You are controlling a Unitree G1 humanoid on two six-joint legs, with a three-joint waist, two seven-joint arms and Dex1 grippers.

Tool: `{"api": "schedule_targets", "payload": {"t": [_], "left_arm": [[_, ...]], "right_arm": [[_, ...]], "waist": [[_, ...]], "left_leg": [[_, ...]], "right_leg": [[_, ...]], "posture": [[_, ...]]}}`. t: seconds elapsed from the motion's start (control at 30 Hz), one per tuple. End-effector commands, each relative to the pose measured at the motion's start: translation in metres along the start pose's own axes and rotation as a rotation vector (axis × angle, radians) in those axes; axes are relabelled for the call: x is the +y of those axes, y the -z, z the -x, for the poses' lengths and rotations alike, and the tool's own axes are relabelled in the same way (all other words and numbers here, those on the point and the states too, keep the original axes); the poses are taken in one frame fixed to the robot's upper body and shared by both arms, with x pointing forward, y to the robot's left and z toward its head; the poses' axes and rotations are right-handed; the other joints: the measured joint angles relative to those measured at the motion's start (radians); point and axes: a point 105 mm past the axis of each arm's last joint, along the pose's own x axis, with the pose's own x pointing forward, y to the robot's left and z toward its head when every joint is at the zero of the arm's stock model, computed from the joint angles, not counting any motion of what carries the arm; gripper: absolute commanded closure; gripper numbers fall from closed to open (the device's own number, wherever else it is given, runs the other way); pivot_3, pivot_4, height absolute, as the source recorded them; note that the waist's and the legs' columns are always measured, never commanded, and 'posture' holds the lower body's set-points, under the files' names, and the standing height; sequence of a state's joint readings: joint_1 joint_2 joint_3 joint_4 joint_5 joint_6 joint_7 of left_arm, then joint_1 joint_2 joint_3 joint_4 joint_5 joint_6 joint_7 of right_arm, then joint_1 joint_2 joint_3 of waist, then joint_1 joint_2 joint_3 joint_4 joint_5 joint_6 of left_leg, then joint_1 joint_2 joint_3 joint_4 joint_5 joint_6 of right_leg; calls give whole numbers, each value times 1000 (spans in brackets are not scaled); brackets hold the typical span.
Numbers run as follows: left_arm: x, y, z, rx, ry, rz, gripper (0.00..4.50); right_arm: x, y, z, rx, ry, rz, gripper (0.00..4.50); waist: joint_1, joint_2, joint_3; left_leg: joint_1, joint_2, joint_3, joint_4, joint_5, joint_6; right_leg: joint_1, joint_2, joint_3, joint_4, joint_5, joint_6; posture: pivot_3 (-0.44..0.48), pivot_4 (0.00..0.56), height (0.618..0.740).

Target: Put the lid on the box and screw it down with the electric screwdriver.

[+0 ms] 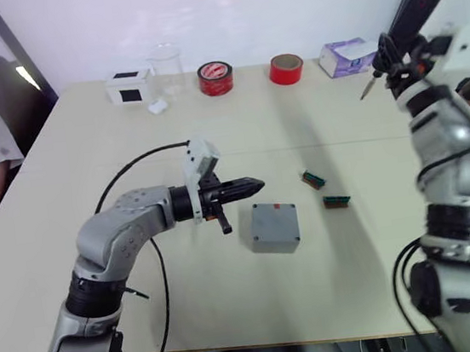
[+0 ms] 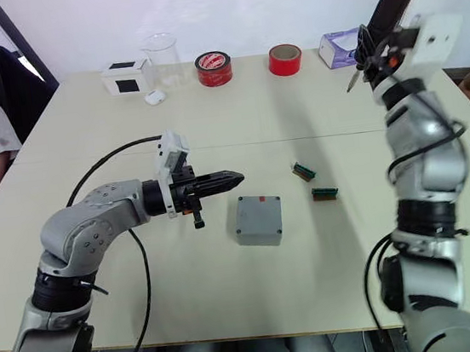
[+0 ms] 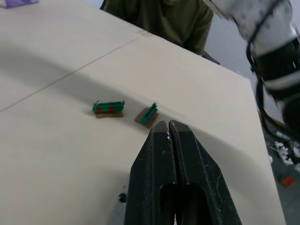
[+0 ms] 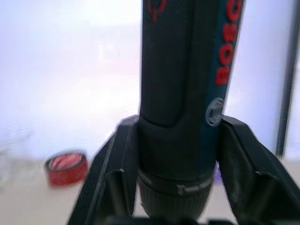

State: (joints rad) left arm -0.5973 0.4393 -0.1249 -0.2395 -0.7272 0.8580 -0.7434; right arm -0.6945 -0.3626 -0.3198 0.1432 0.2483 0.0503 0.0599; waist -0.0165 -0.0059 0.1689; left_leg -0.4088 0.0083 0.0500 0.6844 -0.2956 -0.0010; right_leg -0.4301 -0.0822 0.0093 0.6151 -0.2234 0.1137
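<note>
In the head views, the box [image 2: 258,219] was seen resting on the counter [image 2: 84,134] near its middle, with the lid [image 1: 274,223] seated on top, red spot upward. The left gripper [image 2: 237,177] was held level just beside the box's upper left corner, its fingers pressed together on nothing. Two small green connectors [image 2: 304,169] lay to the box's right. The right gripper [image 1: 391,62] was raised high over the far right of the counter.

In the left wrist view, the shut fingers [image 3: 161,154] were seen pointing toward the connectors.

In the right wrist view, the fingers [image 4: 110,164] were clamped on both sides of the electric screwdriver [image 4: 187,70], with a red tape roll [image 4: 65,166] behind.
</note>
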Motion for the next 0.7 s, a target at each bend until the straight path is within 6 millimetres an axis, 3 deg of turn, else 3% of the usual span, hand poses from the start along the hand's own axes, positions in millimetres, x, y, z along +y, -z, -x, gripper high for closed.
{"api": "schedule_targets", "payload": {"t": [0.03,0.2,0.3,0.4,0.53,0.7], "left_arm": [[-5,-12,-4,-36,10,-48,4500],[-2,-15,-2,-25,-9,-54,4500],[-3,-14,2,-14,-12,-50,4500],[-4,-10,5,-6,-16,-40,4500],[-6,-10,4,3,-14,-40,4500],[-7,-11,8,9,-17,-34,4500]], "right_arm": [[-19,-34,-15,-227,181,118,2748],[-7,-23,-11,-288,135,424,2748],[-23,-18,-10,-258,206,216,2748],[-15,-16,-5,-261,192,46,2748],[-1,-2,3,-218,155,-330,2748],[15,4,4,-162,-8,-399,2748]], "waist": [[2,0,0],[-2,0,0],[-7,0,0],[-5,0,0],[-4,0,0],[-1,1,0]], "left_leg": [[0,0,0,0,0,0],[0,1,0,-2,1,-2],[1,1,0,-2,1,-2],[1,3,0,-2,1,-3],[1,5,0,-2,1,-2],[1,5,0,-2,0,0]], "right_leg": [[0,0,0,0,0,0],[-1,1,0,0,0,0],[-1,1,1,0,0,0],[-1,2,1,1,0,0],[-1,2,1,1,0,0],[-1,1,1,1,0,0]], "posture": [[0,150,740],[0,150,740],[0,150,740],[0,150,740],[0,150,740],[0,150,740]]}}
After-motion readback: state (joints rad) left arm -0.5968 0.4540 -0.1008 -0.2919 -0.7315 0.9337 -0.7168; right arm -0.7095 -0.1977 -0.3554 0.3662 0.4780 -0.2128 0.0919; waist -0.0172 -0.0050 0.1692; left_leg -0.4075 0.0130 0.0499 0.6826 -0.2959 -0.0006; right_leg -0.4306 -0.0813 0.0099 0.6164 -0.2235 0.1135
